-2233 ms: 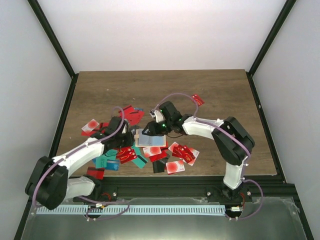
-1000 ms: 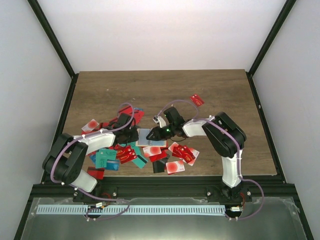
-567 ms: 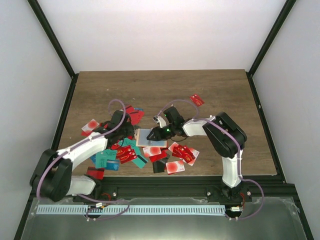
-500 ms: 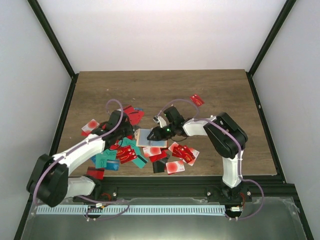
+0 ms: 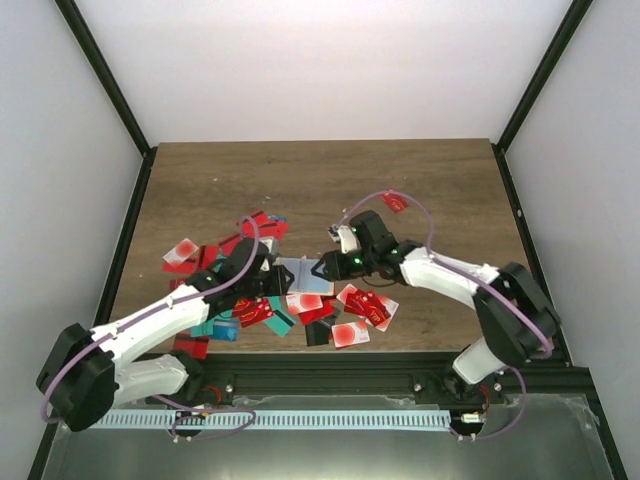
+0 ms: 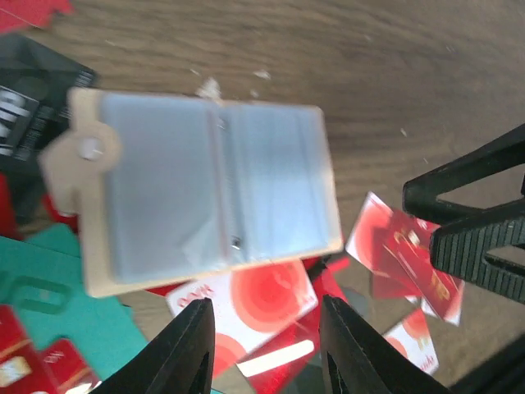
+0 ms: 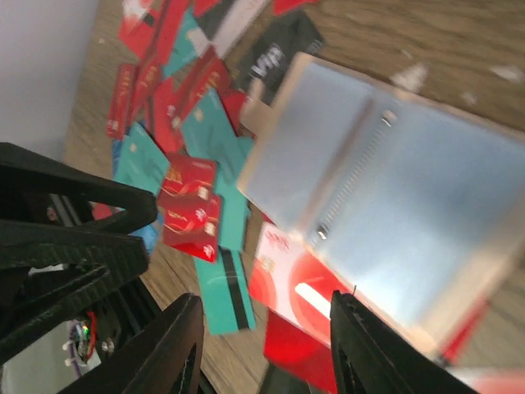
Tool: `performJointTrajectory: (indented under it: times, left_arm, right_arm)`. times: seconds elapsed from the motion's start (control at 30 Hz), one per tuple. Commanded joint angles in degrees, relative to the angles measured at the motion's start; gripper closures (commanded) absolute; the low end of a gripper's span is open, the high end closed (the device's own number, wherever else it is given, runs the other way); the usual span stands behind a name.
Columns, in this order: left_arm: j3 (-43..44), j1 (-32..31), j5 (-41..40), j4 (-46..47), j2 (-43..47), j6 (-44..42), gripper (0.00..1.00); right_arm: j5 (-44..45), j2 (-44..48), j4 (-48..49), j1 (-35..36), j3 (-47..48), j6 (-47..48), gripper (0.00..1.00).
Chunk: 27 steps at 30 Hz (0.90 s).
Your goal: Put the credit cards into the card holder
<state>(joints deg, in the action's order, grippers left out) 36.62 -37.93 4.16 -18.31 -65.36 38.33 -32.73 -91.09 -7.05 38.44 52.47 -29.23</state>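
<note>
Left wrist view: the card holder [image 6: 205, 193] is shown lying open on the table [image 6: 385, 74], atop loose cards [image 6: 254, 305]. The left tool [image 6: 264, 316] and right tool [image 7: 264, 308] are parted halfway, with nothing gripped. Overlapping cards could be pinched together, or the holder nudged shut.

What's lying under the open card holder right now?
A white-and-red card pokes out from beneath the card holder at its near edge, and a black card from its tab side. Whatever else lies beneath is covered.
</note>
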Motion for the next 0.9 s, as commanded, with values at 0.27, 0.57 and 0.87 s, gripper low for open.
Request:
performJointTrajectory:
  times: [0.27,0.57,0.87]
  left_arm:
    - [2.6,-16.3,5.4,6.9,-9.2,-1.4,0.63]
    - [8.8,-23.4,4.4,8.9,-20.7,-2.5,0.63]
    - [14.0,-25.4,3.4,8.5,-28.9,-3.2,0.63]
  right_arm:
    - [13.8,24.1,-15.9,-0.2,-17.9,-6.3,0.42]
    - [6.5,37.9,-20.9,-0.2,-27.0,-16.0,0.35]
    - [18.8,43.7,-26.9,-0.2,-29.3,-19.1,0.35]
